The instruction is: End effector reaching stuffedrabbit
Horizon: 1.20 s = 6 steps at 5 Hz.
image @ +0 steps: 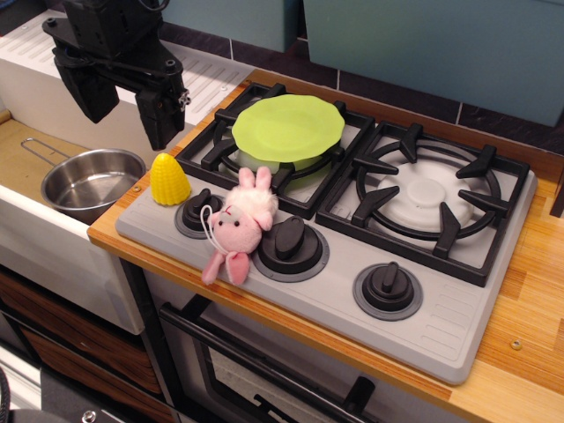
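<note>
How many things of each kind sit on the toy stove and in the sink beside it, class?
Plush toys: 1, the stuffedrabbit
Toy foods: 1, the yellow corn
Plates: 1, the green plate
Pots: 1, the steel pot
Stove knobs: 3, one each at
Total: 7

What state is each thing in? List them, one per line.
claw: open, empty, raised above the counter's left end.
stuffed rabbit: lying on the stove's front panel between two knobs, not held.
toy corn: upright on the stove's left corner.
green plate: resting on the left burner grate.
steel pot: upright, empty, in the sink.
right burner grate: bare.
</note>
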Available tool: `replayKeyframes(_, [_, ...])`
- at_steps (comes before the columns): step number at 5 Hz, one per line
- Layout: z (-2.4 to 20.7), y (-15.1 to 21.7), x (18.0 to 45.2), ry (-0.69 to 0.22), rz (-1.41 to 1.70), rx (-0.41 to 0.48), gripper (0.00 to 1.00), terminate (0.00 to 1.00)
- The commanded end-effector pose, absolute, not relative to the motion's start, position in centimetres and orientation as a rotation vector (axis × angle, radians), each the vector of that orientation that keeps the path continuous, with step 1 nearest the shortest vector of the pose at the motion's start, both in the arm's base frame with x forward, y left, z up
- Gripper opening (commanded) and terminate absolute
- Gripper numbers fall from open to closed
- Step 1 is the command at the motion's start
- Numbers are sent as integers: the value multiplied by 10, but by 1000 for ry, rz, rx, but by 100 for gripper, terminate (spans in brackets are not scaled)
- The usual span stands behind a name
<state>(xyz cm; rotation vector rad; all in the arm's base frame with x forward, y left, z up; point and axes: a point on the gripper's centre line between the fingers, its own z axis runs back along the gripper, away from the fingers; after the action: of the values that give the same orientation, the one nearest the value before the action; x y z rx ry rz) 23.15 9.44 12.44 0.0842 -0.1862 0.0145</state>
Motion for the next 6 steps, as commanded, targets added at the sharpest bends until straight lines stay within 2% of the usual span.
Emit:
replayKeyframes(1, [124,94,231,-186,15,84,100,0])
replayKeyframes(3, [89,79,245,-248,77,82,100,0])
replayKeyframes(6, [68,60,256,-289,130,110,100,0])
